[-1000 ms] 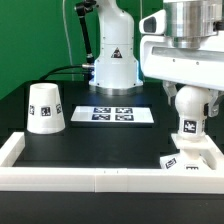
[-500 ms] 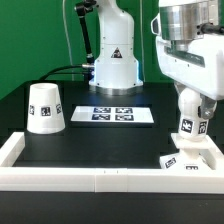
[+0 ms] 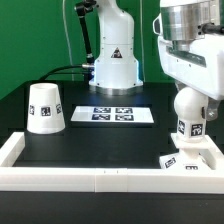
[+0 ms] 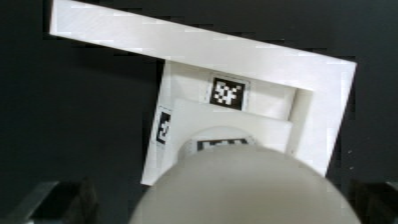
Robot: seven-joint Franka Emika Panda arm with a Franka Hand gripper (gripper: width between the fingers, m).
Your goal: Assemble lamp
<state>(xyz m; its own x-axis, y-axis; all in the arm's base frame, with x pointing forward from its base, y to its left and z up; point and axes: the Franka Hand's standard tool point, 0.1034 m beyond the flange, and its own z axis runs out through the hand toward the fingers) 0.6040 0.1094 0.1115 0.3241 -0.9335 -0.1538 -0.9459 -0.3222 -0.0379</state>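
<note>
The round white bulb (image 3: pixel 190 116) stands upright on the flat square base (image 3: pixel 192 158) at the front of the exterior view's right, by the corner of the white rail. My gripper (image 3: pixel 192 96) comes down on the bulb from above and is shut on its round top. In the wrist view the bulb (image 4: pixel 235 185) fills the space between my dark fingers (image 4: pixel 43 204), with the tagged base (image 4: pixel 267 105) below it. The tapered shade (image 3: pixel 45 107) stands mouth down at the exterior view's left, far from my gripper.
The marker board (image 3: pixel 120 114) lies flat at the middle back, in front of the robot's pedestal (image 3: pixel 115 65). A low white rail (image 3: pixel 100 178) borders the black table along the front and both sides; it also shows in the wrist view (image 4: pixel 196 45).
My hand has shifted slightly toward the exterior view's right over the bulb. The bulb's tags have turned a little, and the bulb stays on the base.
</note>
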